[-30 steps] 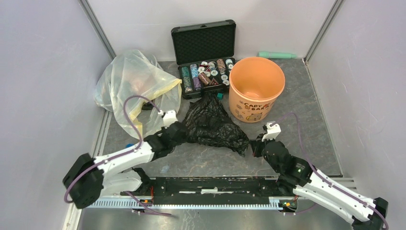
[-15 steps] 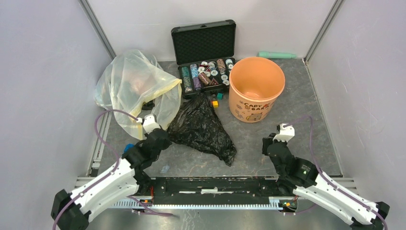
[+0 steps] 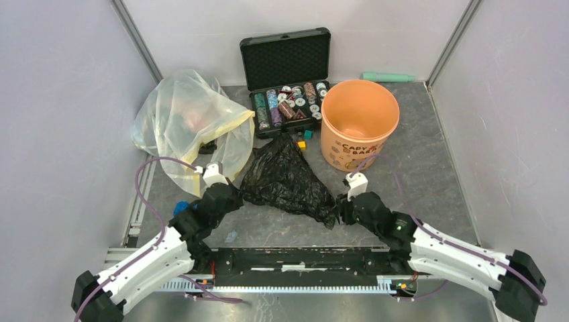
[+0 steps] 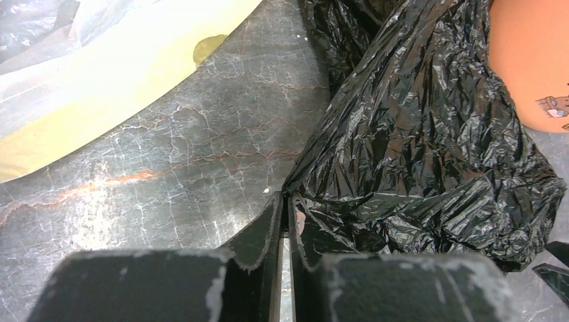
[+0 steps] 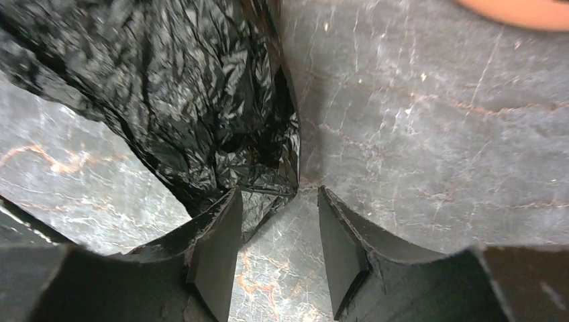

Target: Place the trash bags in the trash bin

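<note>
The black crinkled trash bag (image 3: 288,180) lies spread on the dark floor in front of the orange trash bin (image 3: 359,124), which stands upright and apart from it. My left gripper (image 3: 233,194) is shut on the bag's left corner; in the left wrist view the jaws (image 4: 288,204) pinch the plastic (image 4: 429,134), with the bin (image 4: 530,60) at the right edge. My right gripper (image 3: 341,209) is open at the bag's right corner. In the right wrist view that corner (image 5: 194,87) lies by the left finger (image 5: 215,241) of the right gripper (image 5: 278,194).
A big translucent yellowish bag (image 3: 188,127) lies at the left. A black case of chips (image 3: 285,87) stands open behind the trash bag, with small coloured cubes (image 3: 302,143) in front of it. A green stick (image 3: 389,77) lies by the back wall. Walls close in both sides.
The right gripper opened off the bag's right corner, drew back to the right, then came in again to that corner. The left gripper pulled the bag toward the left and near side.
</note>
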Action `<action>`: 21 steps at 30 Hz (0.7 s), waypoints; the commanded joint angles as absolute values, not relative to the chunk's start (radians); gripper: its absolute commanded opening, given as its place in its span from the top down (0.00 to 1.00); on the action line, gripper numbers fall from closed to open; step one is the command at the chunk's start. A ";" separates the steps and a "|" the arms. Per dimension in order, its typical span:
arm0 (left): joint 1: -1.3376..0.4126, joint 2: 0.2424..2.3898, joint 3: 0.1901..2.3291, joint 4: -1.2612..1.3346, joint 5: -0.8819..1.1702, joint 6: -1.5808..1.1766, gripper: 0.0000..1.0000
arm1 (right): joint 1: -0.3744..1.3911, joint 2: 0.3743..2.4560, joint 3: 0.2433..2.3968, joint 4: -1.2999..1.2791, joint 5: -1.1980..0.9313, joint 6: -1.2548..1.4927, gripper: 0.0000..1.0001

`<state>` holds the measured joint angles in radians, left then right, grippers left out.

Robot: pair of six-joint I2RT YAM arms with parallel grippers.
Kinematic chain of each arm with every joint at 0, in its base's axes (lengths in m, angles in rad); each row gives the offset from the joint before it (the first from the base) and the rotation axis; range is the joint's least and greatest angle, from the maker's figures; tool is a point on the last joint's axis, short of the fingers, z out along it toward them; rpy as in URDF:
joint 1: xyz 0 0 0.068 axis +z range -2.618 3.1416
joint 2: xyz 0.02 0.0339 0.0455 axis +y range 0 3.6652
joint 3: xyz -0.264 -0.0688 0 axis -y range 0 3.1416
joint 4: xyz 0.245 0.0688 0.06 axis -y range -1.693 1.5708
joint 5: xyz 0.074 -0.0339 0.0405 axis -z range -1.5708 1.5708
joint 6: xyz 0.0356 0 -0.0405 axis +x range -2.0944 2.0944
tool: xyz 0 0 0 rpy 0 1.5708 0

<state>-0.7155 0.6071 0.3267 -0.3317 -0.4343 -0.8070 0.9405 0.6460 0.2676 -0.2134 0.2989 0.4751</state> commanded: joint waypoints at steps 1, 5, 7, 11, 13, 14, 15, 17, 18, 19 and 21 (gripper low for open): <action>-0.713 0.615 0.345 -0.319 -0.438 -0.771 0.88 | 0.942 0.735 0.264 -0.117 0.263 0.480 0.47; -0.713 0.632 0.345 -0.341 -0.461 -0.777 0.89 | 0.940 0.740 0.204 -0.030 0.277 0.522 0.42; -0.713 0.650 0.348 -0.358 -0.473 -0.787 0.89 | 0.939 0.740 0.185 -0.008 0.275 0.535 0.41; -0.712 0.697 0.354 -0.381 -0.490 -0.807 0.89 | 0.929 0.737 0.160 0.065 0.277 0.559 0.39; -0.710 0.717 0.356 -0.379 -0.491 -0.815 0.90 | 0.918 0.742 0.144 0.102 0.258 0.572 0.39; -0.710 0.724 0.357 -0.374 -0.489 -0.815 0.90 | 0.913 0.750 0.137 0.124 0.237 0.579 0.39; -0.709 0.729 0.356 -0.369 -0.489 -0.816 0.90 | 0.908 0.759 0.128 0.151 0.207 0.586 0.39; -0.705 0.736 0.352 -0.357 -0.486 -0.818 0.91 | 0.900 0.786 0.119 0.189 0.166 0.603 0.40; -0.703 0.739 0.351 -0.351 -0.482 -0.818 0.91 | 0.899 0.800 0.114 0.203 0.149 0.610 0.42; -0.701 0.740 0.349 -0.346 -0.479 -0.819 0.91 | 0.897 0.809 0.111 0.217 0.133 0.618 0.45; -0.697 0.742 0.346 -0.339 -0.470 -0.819 0.92 | 0.893 0.817 0.099 0.246 0.103 0.633 0.55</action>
